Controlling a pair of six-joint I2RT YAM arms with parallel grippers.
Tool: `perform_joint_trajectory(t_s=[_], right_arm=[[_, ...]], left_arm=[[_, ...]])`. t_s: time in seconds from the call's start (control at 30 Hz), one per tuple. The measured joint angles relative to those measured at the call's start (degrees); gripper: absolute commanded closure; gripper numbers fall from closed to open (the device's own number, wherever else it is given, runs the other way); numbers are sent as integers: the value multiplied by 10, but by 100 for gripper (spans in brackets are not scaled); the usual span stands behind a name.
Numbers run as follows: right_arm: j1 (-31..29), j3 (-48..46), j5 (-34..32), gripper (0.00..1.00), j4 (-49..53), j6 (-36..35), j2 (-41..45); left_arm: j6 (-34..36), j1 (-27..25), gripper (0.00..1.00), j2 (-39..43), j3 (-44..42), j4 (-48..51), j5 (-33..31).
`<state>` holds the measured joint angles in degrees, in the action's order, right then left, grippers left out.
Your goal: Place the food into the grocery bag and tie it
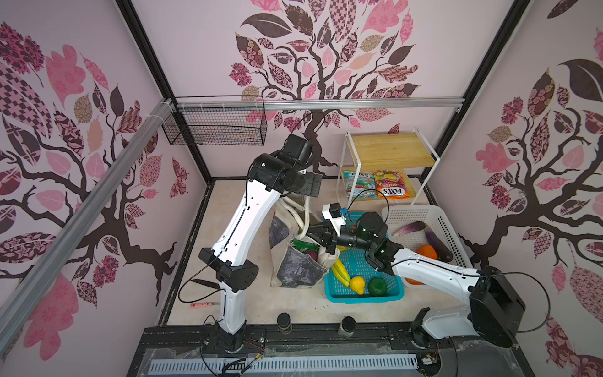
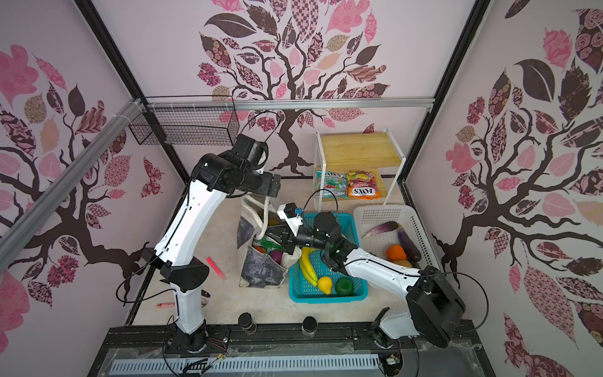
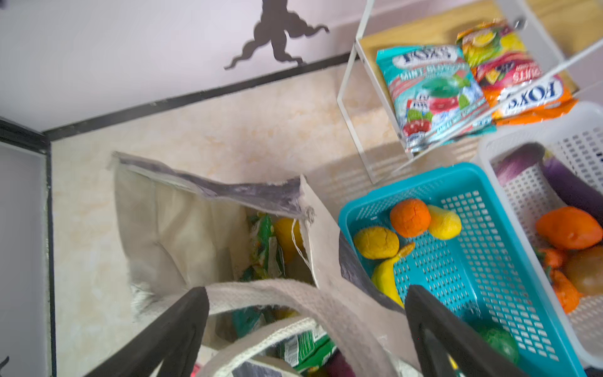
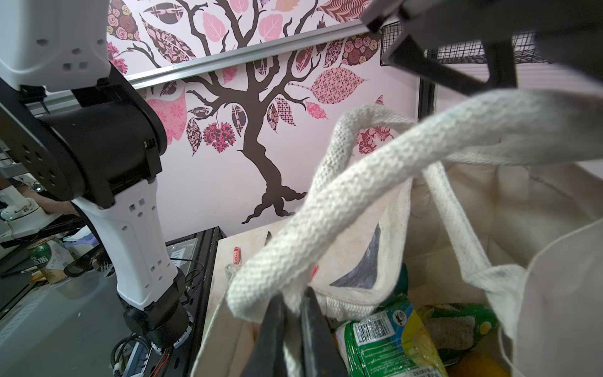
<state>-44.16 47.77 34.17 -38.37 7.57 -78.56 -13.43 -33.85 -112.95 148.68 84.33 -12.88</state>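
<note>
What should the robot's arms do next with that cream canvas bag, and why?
Probably the left end effector should close on the cream woven strap that lies between its open fingers. The right end effector is shut on a strap handle of the cream canvas tote bag. With a strap in each end effector, tying could likely begin.
</note>
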Motion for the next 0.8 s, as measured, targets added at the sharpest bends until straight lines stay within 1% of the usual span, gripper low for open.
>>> perform_joint_trajectory(t_s=[0.1,0.2,0.27,0.4,0.53,0.57,0.6,0.63,0.67,0.73,0.77,0.8], right_arm=[[0,7,0,100,5,0,-3],[0,13,0,100,8,-1,-4],[0,15,0,100,9,-1,-5],[0,15,0,100,12,-1,-6],[0,15,0,100,13,-1,-6],[0,15,0,100,13,-1,-6],[0,15,0,100,13,-1,-7],[0,15,0,100,13,-1,-7],[0,15,0,100,14,-1,-8],[0,15,0,100,15,-1,-8],[0,15,0,100,15,-1,-8],[0,15,0,100,16,-1,-8]], left_arm=[[0,0,2,5,-1,5,-29],[0,0,2,36,-68,-19,-44],[-1,0,2,61,-108,-38,-45],[-5,1,2,107,-117,-79,-45],[-11,13,2,186,-149,-134,-34],[-16,21,3,205,-158,-142,-26],[-25,33,8,224,-173,-153,-16],[-37,48,11,249,-201,-165,-2],[-48,65,13,276,-242,-181,15],[-78,102,15,347,-363,-226,60],[-97,119,11,382,-427,-245,85],[-111,130,6,406,-475,-257,105]])
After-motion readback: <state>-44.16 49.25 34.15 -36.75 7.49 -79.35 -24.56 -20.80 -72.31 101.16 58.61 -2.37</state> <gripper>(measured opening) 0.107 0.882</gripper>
